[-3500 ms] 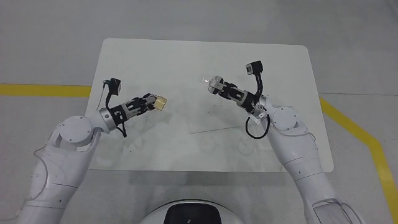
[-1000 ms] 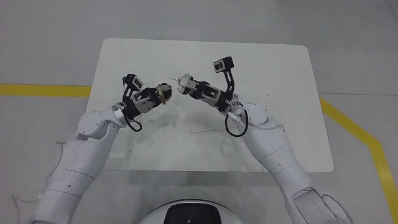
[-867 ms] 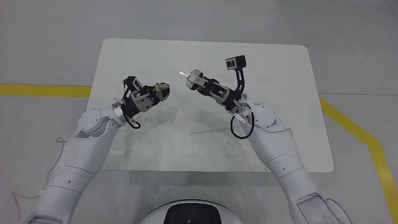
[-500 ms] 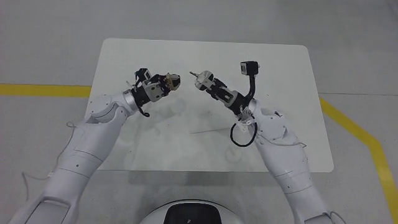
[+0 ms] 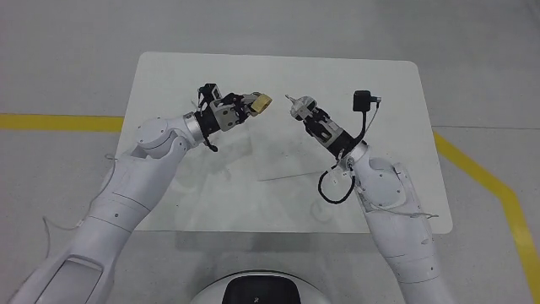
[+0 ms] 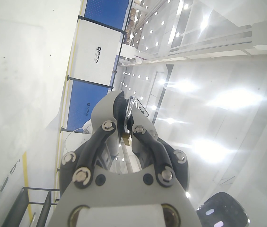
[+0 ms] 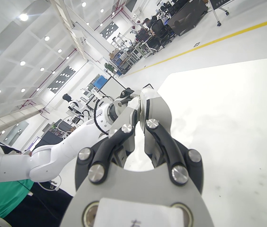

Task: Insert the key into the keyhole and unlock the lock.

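My left gripper is shut on a small brass padlock and holds it in the air above the white table. The left wrist view has the lock's silver shackle pinched between the pads of the left gripper, with a bit of brass body below it. My right gripper is shut on a small silver key, whose tip points at the lock across a short gap. In the right wrist view the right gripper has its fingers pressed together, and the key is mostly hidden.
The table top bears nothing besides the arms' shadows and a faint line. The left arm lies just beyond the right gripper's fingers in the right wrist view. Grey floor with a yellow stripe surrounds the table.
The left gripper moved right, closer to the right gripper, which ended near where it began. In the last half second both shifted to the right, and the lock's brass body turned toward the key. A short gap remains between them.
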Robot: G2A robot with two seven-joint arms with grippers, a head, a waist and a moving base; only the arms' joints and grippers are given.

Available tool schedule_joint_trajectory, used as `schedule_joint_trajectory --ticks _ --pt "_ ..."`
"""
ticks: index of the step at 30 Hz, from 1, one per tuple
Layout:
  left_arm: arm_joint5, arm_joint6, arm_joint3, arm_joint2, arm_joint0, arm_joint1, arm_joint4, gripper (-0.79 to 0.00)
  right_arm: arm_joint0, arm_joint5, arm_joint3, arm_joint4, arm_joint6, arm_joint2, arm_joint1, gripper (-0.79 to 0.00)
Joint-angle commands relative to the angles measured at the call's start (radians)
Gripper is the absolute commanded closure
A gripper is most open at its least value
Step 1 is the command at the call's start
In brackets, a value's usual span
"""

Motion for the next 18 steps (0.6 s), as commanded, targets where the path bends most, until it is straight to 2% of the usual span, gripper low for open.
schedule_joint_trajectory --ticks 1,7,12,14,18 --pt "0.0 0.0 0.0 0.0 0.0 0.0 0.0 0.0 0.001 -0.001 0.001 0.003 0.001 -0.001 0.0 0.0" --pt "0.001 0.007 -0.007 0.001 0.006 -0.001 -0.003 0.0 0.001 -0.001 0.001 0.003 0.001 -0.001 0.0 0.0" --pt "0.002 0.032 -0.027 0.002 0.025 -0.012 -0.067 0.0 0.001 -0.012 -0.006 -0.014 -0.007 0.0 0.001 0.0" --pt "0.003 0.033 -0.02 0.003 0.024 -0.015 -0.074 0.0 0.008 -0.053 -0.019 -0.099 -0.012 0.011 0.006 0.0" --pt "0.016 0.027 -0.004 0.007 0.015 -0.02 -0.079 0.0 0.017 -0.152 -0.09 -0.385 -0.051 0.016 0.016 0.0"
